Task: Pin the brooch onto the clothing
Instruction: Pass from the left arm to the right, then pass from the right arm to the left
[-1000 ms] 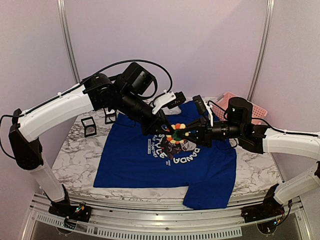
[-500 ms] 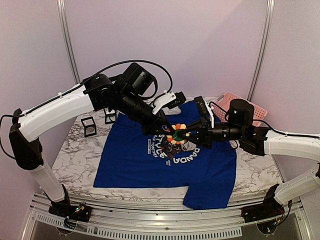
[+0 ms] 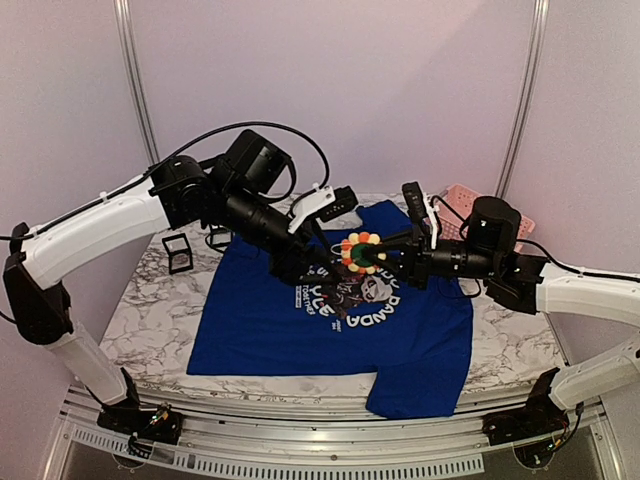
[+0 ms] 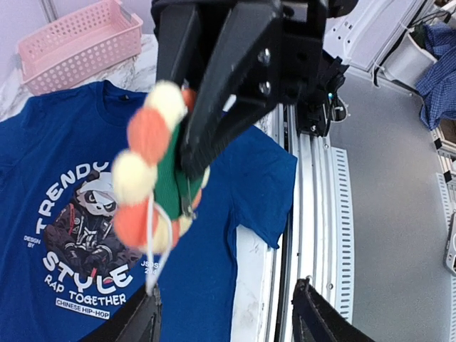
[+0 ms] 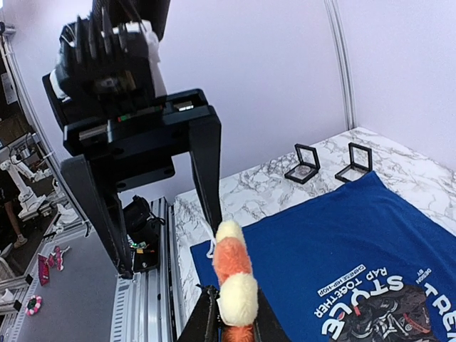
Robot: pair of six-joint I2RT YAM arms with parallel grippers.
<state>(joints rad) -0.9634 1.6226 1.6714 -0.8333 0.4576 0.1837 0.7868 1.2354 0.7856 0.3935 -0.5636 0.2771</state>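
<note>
From above, the round flower-shaped brooch (image 3: 358, 252) of cream, orange and red fuzzy balls with a green centre is pinched in the right hand (image 3: 373, 258), raised over the royal blue panda-print T-shirt (image 3: 270, 330), the right arm stretched level. The left wrist view shows the left hand (image 4: 228, 317) open and empty just beside it. In the right wrist view its spread fingers (image 5: 206, 178) face the brooch.

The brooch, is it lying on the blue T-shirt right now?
No, the left wrist view shows the brooch clamped in the right gripper, up in the air above the blue T-shirt.
</note>
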